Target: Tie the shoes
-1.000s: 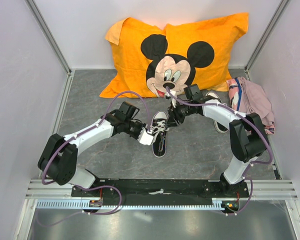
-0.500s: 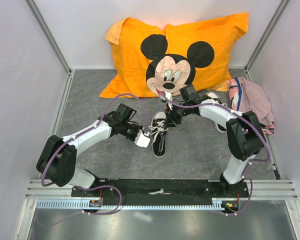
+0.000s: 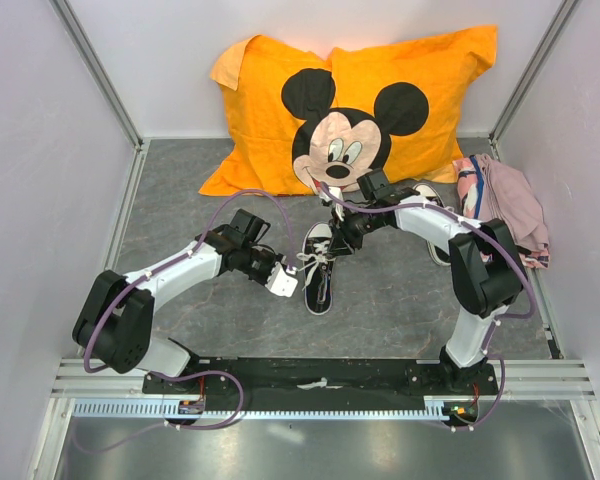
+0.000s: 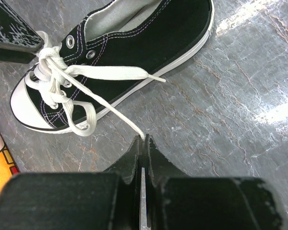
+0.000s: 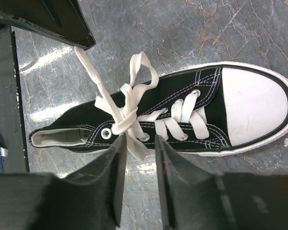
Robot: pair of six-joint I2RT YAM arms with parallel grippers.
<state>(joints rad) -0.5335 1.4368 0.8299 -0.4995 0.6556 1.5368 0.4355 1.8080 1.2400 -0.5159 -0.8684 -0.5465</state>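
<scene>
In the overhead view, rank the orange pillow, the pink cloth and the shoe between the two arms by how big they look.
1. the orange pillow, by far the largest
2. the pink cloth, bundled by the right wall
3. the shoe, clearly the smallest

Small black canvas sneaker (image 3: 319, 285) with white toe cap and white sole, upright on its sole mid-floor, toe toward the far side, heel toward the near edge. Long white laces (image 4: 47, 57) crossed in a loose knot at the top eyelets, one loop slack beside the toe, one end draped over the side, another drawn straight off the shoe. Off to the right, second sneaker (image 3: 441, 255), mostly hidden.
</scene>
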